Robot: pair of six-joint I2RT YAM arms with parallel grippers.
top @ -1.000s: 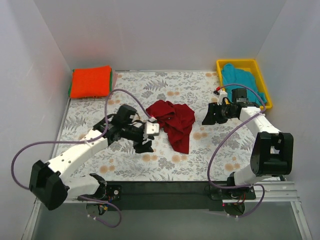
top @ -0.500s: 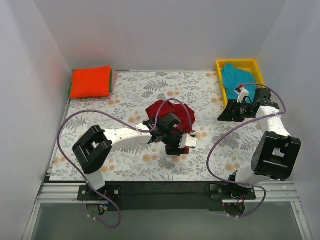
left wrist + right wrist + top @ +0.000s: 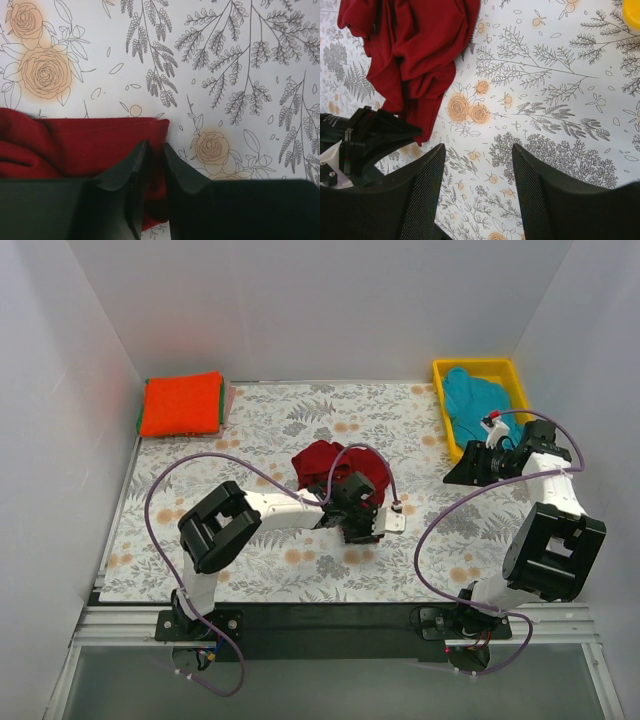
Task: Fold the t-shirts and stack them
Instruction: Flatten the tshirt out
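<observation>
My left pincer (image 3: 155,148) is clamped on a corner of the maroon t-shirt (image 3: 75,145), which lies crumpled at the middle of the floral worktop (image 3: 270,420). My right pincer (image 3: 479,150) hangs over bare worktop at the right of the frame, jaws apart and holding nothing. A folded orange-red t-shirt (image 3: 181,402) sits upper left. A teal t-shirt (image 3: 475,400) lies in the yellow bin (image 3: 482,364) upper right.

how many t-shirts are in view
3 clearly: a dark red shirt crumpled mid-table, a teal shirt in the yellow bin, an orange shirt folded at the far left corner. Coloured edges beneath it suggest more, hidden.
</observation>
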